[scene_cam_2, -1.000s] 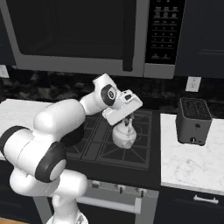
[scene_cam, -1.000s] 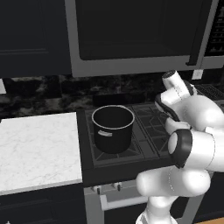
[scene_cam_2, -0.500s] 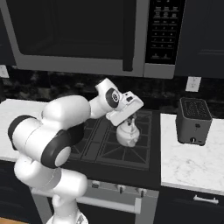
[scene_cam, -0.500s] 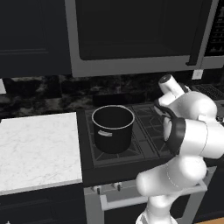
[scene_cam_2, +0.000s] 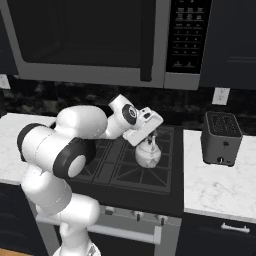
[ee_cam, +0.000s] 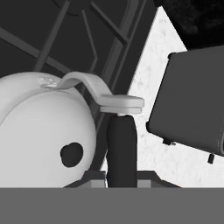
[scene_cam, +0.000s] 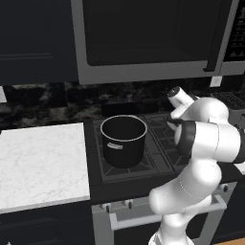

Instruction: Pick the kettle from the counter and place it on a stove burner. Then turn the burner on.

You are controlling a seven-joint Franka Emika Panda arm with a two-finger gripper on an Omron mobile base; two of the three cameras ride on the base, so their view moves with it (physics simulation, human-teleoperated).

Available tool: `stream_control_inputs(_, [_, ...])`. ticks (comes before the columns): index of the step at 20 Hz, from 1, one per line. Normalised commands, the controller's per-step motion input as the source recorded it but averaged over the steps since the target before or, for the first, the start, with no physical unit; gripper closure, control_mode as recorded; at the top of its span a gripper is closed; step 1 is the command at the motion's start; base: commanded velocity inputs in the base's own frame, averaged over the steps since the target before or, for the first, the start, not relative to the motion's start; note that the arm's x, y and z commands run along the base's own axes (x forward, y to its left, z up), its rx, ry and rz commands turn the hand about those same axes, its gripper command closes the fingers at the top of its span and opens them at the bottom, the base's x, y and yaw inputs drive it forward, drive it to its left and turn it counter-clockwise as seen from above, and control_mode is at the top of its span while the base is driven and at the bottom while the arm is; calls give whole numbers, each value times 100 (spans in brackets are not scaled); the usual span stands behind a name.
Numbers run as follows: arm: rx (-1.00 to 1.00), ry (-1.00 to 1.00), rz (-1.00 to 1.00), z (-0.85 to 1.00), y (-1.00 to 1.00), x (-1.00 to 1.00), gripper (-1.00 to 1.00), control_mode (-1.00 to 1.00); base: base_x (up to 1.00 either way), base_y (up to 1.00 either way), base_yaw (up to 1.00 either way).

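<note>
The small silver-grey kettle (scene_cam_2: 148, 154) hangs low over the stove burner (scene_cam_2: 152, 175), the right-hand grate of the black cooktop. My gripper (scene_cam_2: 150, 134) reaches down from above it and is shut on the kettle's black handle. In the hand view the pale kettle body (ee_cam: 41, 131) sits at the left, its dark handle (ee_cam: 121, 144) runs down between my gripper (ee_cam: 121, 176) tips, and grate bars (ee_cam: 109, 30) lie behind. I cannot tell whether the kettle's base touches the grate. The white marble counter (scene_cam: 43, 162) lies left of the cooktop.
A large black pot (scene_cam: 123, 140) stands on the left-hand grate. A dark toaster (scene_cam_2: 221, 137) sits on the white countertop strip (scene_cam_2: 220, 190) right of the stove. A microwave (scene_cam_2: 100, 40) hangs above. Knobs (scene_cam_2: 135, 215) line the stove's front.
The arm has swung its elbow to the right and the kettle has drifted slightly right over the right-hand grate. The grip on the handle is unchanged.
</note>
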Motion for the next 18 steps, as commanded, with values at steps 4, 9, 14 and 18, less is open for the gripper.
stream_control_inputs(4, [-5, 0, 0, -33, 0, 14, 100, -100, 0, 0, 0])
stream_control_inputs(9, [-1, 0, 0, -34, 0, 2, 100, -100, 0, 0, 0])
stream_control_inputs(14, [0, 1, 0, -48, 0, 0, 100, -100, 0, 0, 0])
stream_control_inputs(18, [0, 4, 0, -52, 9, -24, 100, -100, 0, 0, 0])
